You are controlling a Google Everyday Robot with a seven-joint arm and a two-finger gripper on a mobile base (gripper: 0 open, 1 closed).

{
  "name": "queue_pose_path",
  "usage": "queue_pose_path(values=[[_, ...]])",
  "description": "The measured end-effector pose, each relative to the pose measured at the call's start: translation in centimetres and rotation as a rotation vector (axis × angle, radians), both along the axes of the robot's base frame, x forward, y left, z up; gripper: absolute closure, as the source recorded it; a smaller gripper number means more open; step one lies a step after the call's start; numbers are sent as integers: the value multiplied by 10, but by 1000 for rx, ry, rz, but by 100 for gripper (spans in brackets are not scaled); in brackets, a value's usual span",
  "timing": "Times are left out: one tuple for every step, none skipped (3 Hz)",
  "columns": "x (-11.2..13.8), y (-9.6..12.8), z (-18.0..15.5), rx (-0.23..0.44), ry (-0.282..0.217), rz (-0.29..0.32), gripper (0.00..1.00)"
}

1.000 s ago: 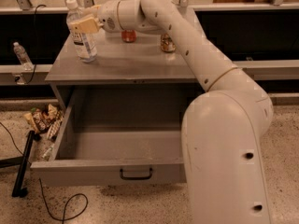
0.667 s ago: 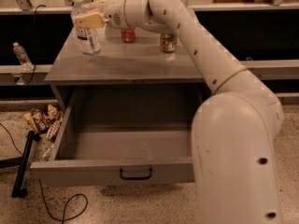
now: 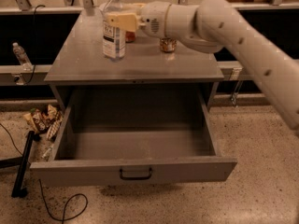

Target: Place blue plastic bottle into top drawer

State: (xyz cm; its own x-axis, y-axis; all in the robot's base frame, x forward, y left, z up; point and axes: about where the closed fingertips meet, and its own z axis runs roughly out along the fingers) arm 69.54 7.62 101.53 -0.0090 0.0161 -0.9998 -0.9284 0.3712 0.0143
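The blue plastic bottle (image 3: 113, 29), clear with a white cap and a pale label, stands upright over the back left of the grey cabinet top (image 3: 140, 64). My gripper (image 3: 119, 20) reaches in from the right and is shut on the bottle's upper body with its tan fingers (image 3: 125, 20). I cannot tell whether the bottle's base touches the top. The top drawer (image 3: 205, 164) is pulled wide open below, with nothing inside it. Its dark curved handle (image 3: 135, 173) is centred on the front panel.
Two cans stand on the cabinet top: a reddish one (image 3: 130, 36) just behind the bottle and a brown one (image 3: 167, 45) under my arm. A small clear bottle (image 3: 20, 55) stands far left. Crumpled wrappers (image 3: 42, 119), a black bar (image 3: 22, 164) and a cable lie on the floor at left.
My gripper has carried the bottle to the right and slightly up, from the cabinet's left edge toward the middle of its top. The drawer has stayed open.
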Motion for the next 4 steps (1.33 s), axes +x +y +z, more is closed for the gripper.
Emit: queue_pose_path(values=[[-54, -47, -41, -1, 110, -60, 100], [-92, -69, -91, -35, 201, -91, 100], [-114, -76, -133, -23, 220, -134, 100], [-128, -60, -163, -11, 146, -187, 100]])
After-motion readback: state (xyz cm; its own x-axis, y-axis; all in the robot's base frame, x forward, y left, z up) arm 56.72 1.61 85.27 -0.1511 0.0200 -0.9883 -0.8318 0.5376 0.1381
